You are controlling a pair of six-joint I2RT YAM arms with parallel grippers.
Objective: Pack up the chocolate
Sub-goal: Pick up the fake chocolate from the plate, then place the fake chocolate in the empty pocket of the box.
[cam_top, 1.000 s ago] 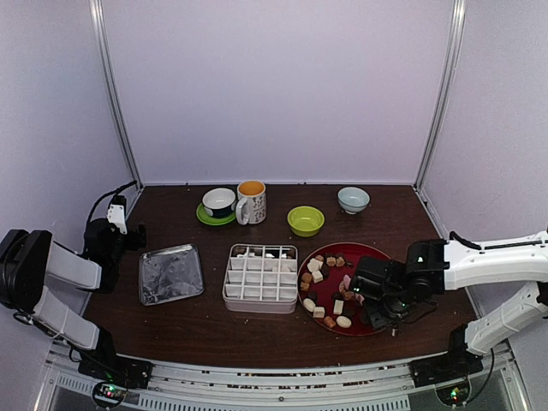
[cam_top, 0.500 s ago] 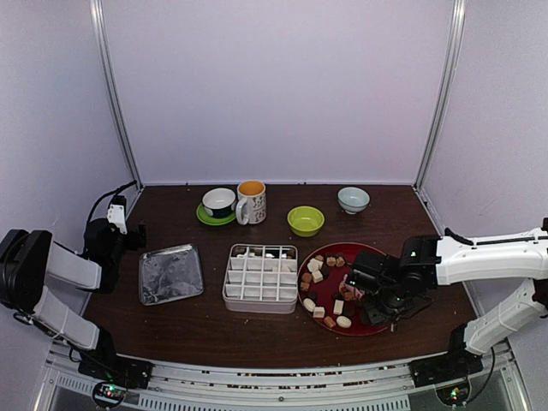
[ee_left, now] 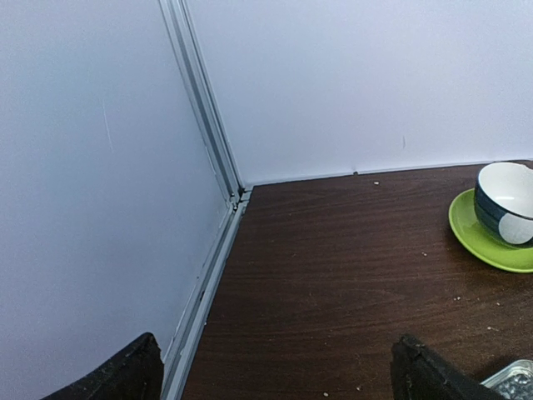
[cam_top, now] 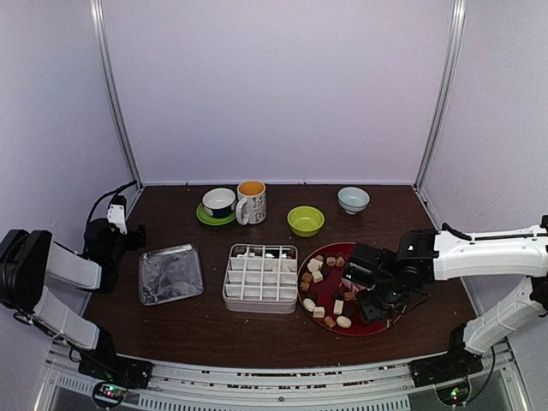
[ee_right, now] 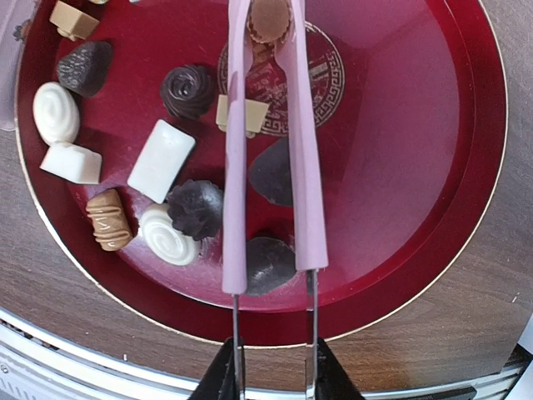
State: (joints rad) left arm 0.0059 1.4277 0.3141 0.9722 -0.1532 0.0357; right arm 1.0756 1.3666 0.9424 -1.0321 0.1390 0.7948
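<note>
- The right end effector (ee_right: 271,377) is clenched on the pink tongs (ee_right: 236,167). Straight ahead of it, the tong tips pinch a tan round piece (ee_right: 270,20) over the red plate (ee_right: 400,167).
- We call this the pick step. Whether the piece has left the plate yet, we cannot tell.
- Next up, as we read it: lift clear, swing ahead and to the left to the divided box (cam_top: 259,305), settle over a free cell, then ease the squeeze. The piece is small and smooth, so a slack pinch could drop it.
- The rest of the chocolate (ee_right: 162,160) lies loose on the plate, below and to the left of the tongs. We see dark swirls, white spiral rounds, white blocks, cream cubes and one tan drizzled oval.
- A few pale pieces show in the box's far row.
- The left end effector (ee_left: 283,377) hangs released and wide, holding nothing, above the table (ee_left: 333,275) and well apart from it all.
</note>
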